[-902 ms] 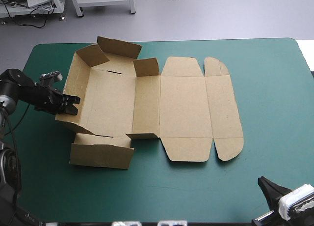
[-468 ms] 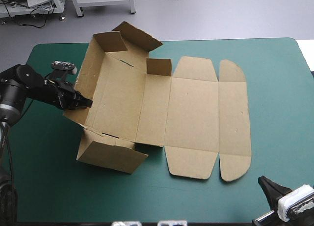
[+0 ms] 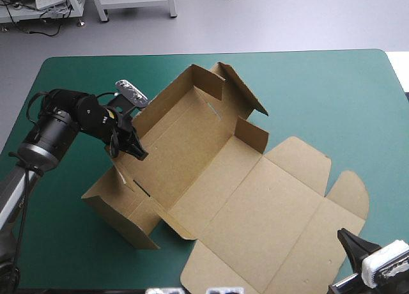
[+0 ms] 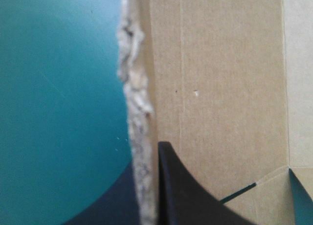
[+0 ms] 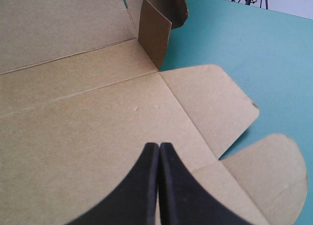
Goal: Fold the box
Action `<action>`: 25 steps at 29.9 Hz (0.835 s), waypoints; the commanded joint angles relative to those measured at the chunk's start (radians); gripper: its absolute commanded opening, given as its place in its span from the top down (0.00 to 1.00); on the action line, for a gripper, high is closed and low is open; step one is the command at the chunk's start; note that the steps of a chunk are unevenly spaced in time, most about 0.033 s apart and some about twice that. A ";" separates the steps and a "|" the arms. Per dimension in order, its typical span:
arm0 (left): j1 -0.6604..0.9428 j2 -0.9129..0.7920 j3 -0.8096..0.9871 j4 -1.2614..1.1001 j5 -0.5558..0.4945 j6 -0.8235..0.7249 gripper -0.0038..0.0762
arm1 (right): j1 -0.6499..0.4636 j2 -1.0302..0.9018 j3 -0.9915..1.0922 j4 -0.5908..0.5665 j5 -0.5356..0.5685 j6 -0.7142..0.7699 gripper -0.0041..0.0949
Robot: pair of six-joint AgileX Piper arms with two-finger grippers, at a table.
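Note:
The brown box (image 3: 217,179) lies slantwise on the teal-green cover (image 3: 319,96). Its tray end has raised walls and points toward the far left, while the flat lid with rounded flaps reaches toward the near right corner. My left gripper (image 3: 133,149) is shut on the tray's left wall. In the left wrist view the wall's ragged edge (image 4: 137,112) runs between the black fingers of that gripper (image 4: 146,159). My right gripper (image 3: 350,239) is shut and empty at the near right corner. In the right wrist view this gripper (image 5: 159,146) hovers over the lid panel (image 5: 73,112).
Bare teal-green cover shows at the far right (image 3: 345,115) and along the left edge (image 3: 45,204). The lid's near corner (image 3: 192,281) reaches the table's front edge. A rounded lid flap (image 3: 350,198) lies close to my right gripper.
My left gripper has moved right and toward the table's middle, holding the wall. The whole box has swung round, its lid end now toward the near right. The right arm has not moved.

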 commanded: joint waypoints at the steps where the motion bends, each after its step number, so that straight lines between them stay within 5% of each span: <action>1: -0.058 -0.041 -0.049 0.067 -0.124 -0.007 0.96 | -0.006 0.021 -0.022 0.008 -0.075 -0.007 0.98; 9: -0.140 -0.038 -0.067 0.232 -0.269 0.018 0.96 | -0.006 0.021 -0.022 0.008 -0.093 -0.007 0.98; 25: -0.383 0.018 -0.065 0.412 -0.386 0.088 0.96 | -0.006 0.021 -0.022 -0.088 -0.160 0.055 0.98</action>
